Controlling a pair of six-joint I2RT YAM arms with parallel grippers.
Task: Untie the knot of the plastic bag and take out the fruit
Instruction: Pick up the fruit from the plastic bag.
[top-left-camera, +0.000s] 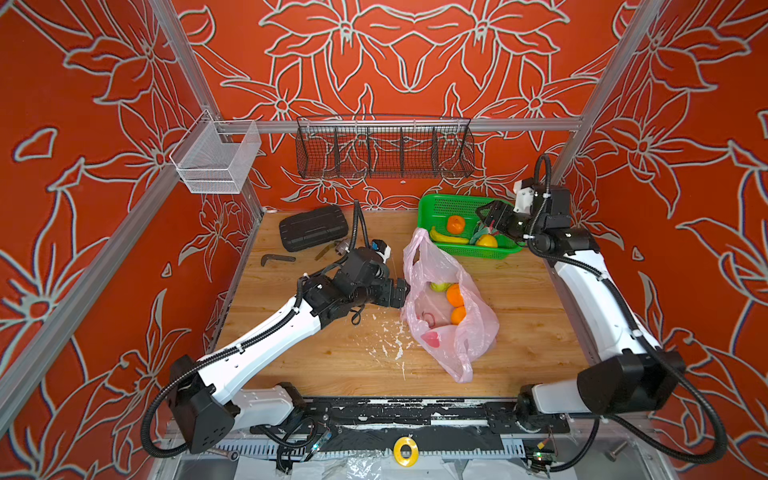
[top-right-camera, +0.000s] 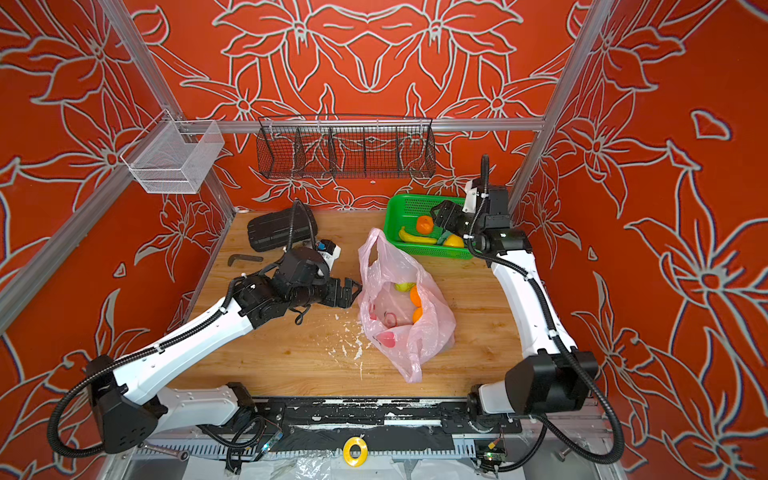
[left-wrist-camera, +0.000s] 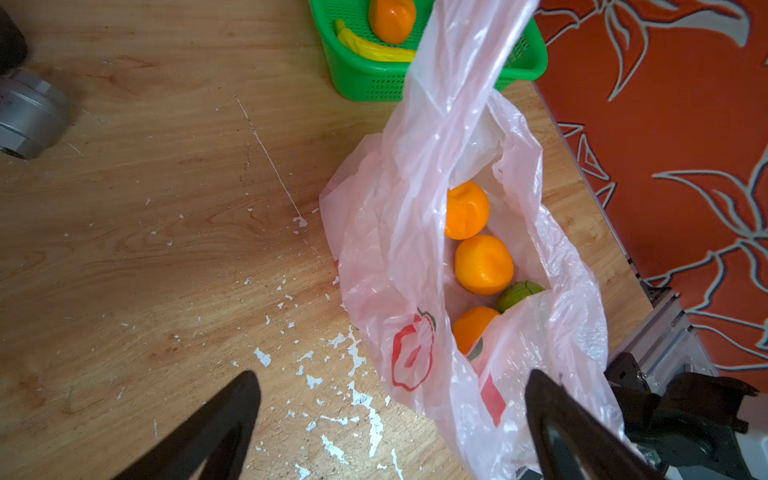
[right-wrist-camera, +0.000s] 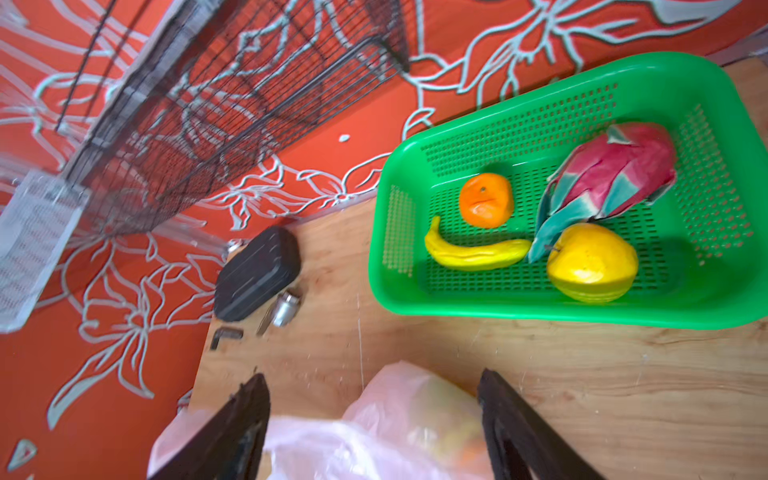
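- Light wooden tabletop (top-left-camera: 316, 353): the thin see-through pink plastic bag (top-left-camera: 478, 328) lies mid-table. Its long axis runs near to far and its mouth gapes upward. One handle loop (top-left-camera: 415, 249) sticks up at the far end, and nothing looks tied to me.
- Green perforated plastic basket (right-wrist-camera: 540, 316): sits far right, just past the bag. It holds an orange (right-wrist-camera: 486, 199), a yellow banana (right-wrist-camera: 473, 253), a pink-and-green dragon fruit (right-wrist-camera: 615, 174) and a round yellow fruit (right-wrist-camera: 590, 262).
- Left gripper (top-right-camera: 353, 291): jaws spread wide and empty, right at the bag's left edge. The bagged fruit is just to its right, so this is clearly the closer arm.
- Right gripper (right-wrist-camera: 370, 376): also wide and empty, hanging over the basket.
- Inside the bag: three oranges (left-wrist-camera: 482, 264) and a round green fruit (left-wrist-camera: 519, 293) beside them.
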